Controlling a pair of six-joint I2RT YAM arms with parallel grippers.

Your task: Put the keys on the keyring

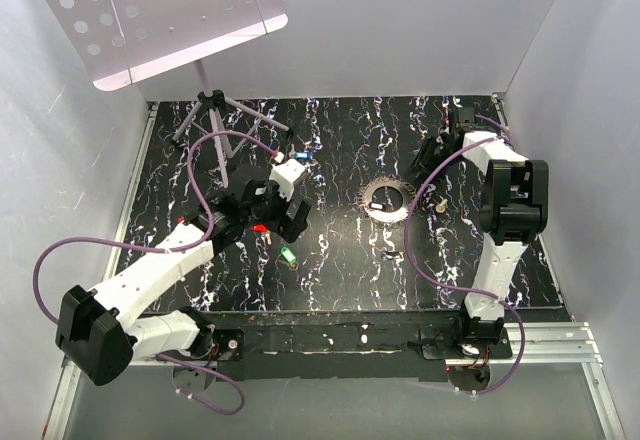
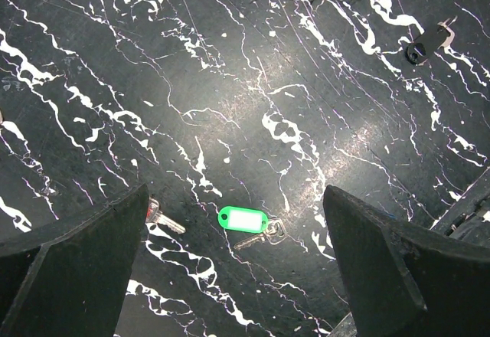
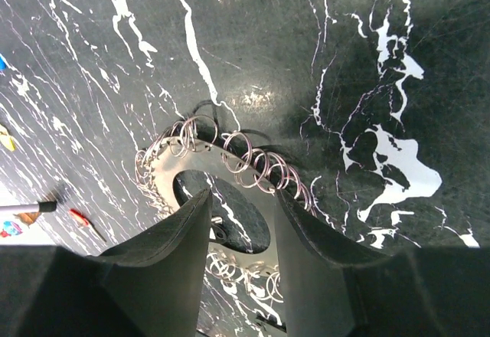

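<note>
Black white-veined tabletop [image 1: 340, 270], white walls round it. We judge keys light, stiff, lying flat, likely to skid; plastic head best hold. Green key [image 2: 242, 219] lies below and between fingers of our left gripper [image 2: 236, 195], spread wide, empty. Red key [image 2: 157, 216] just beside one finger; blue key [image 1: 303, 156] well apart. Left arm reaches forward, wrist tilted well off straight down. Mid-table keyring [image 1: 386, 200] looks rigid, thin, wire loops round rim. Right gripper [image 3: 242, 195] slightly parted, empty, aimed at ring.
</note>
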